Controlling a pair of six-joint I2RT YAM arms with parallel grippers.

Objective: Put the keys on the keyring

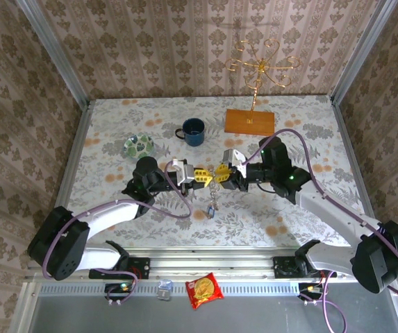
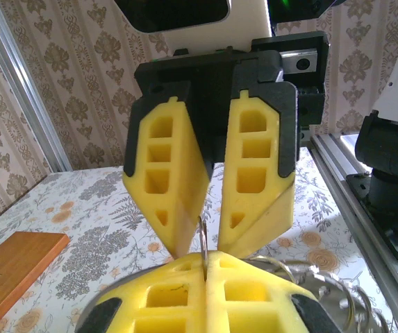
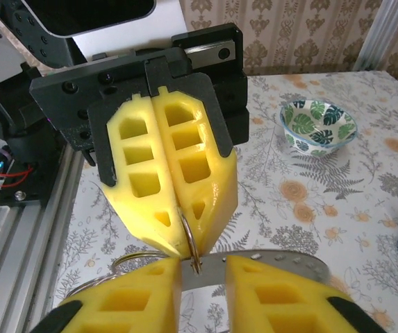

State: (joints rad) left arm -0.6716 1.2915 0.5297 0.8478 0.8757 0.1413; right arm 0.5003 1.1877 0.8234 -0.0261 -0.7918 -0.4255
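My left gripper (image 1: 202,175) is shut on the keyring (image 2: 201,232), a thin metal ring seen edge-on, held above the middle of the table. My right gripper (image 1: 219,172) faces it tip to tip, open. Its fingers stand either side of the keyring (image 3: 190,232) with a clear gap. In the left wrist view my own gripper (image 2: 205,260) pinches the ring at the bottom. In the right wrist view my own gripper (image 3: 202,274) stands parted at the bottom. A chain (image 1: 214,198) hangs from the ring with a small blue key (image 1: 211,213) at its end. More silver rings (image 2: 344,291) dangle beside the left fingers.
A blue mug (image 1: 193,131) and a green-patterned dish (image 1: 139,146) stand behind the grippers. The gold wire stand (image 1: 261,66) on its wooden base (image 1: 249,121) is at the back right. A red snack packet (image 1: 204,290) lies on the front rail. Patterned walls close in the table.
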